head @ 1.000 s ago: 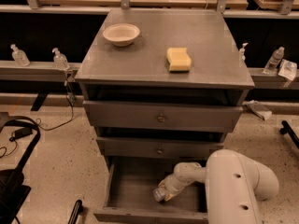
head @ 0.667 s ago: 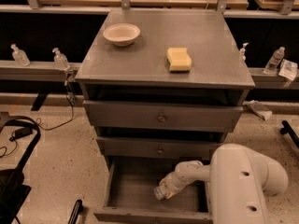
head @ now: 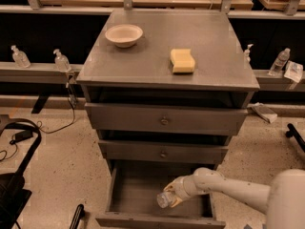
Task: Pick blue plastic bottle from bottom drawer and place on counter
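Observation:
The bottom drawer [head: 136, 194] is pulled open below two shut drawers. My white arm reaches into it from the lower right. My gripper [head: 170, 195] is inside the drawer, right of its middle, closed around the blue plastic bottle [head: 163, 200]. The clear bottle sticks out of the fingers to the lower left, tilted, over the drawer floor. The grey counter [head: 214, 37] on top of the cabinet holds a white bowl [head: 124, 35] and a yellow sponge [head: 182, 61].
Small pump dispensers [head: 19, 57] [head: 61, 61] stand on the ledge left of the cabinet. A slim clear bottle [head: 279, 62] and another dispenser [head: 247, 53] stand on the right ledge. Cables and a dark object [head: 14, 142] lie on the floor at left.
My arm's bulky rear part has drawn back to the right and down. The gripper and bottle have risen in the drawer.

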Robot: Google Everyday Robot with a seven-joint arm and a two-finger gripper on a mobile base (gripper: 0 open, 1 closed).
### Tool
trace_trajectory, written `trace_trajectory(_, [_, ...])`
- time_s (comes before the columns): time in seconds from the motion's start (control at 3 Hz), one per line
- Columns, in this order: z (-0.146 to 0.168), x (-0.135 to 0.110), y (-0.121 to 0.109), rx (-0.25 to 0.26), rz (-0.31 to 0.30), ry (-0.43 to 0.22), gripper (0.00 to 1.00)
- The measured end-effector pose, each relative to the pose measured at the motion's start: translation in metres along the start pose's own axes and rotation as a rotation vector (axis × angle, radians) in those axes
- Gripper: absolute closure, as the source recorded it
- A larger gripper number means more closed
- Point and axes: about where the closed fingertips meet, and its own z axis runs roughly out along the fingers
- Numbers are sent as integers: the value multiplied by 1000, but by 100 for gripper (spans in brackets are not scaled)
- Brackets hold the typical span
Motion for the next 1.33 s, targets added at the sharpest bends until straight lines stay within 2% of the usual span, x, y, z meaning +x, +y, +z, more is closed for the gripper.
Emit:
trace_trajectory(0.33, [-36,-38,-10,132,2,-148,100])
trace_trajectory(0.67, [-119,-37,-9,304,-44,-178,100])
trace_trajectory(1.0, [-187,-18,0,412,-40,-157,100])
trace_trajectory(1.33, [-244,-10,-5,475,-75,-163,100])
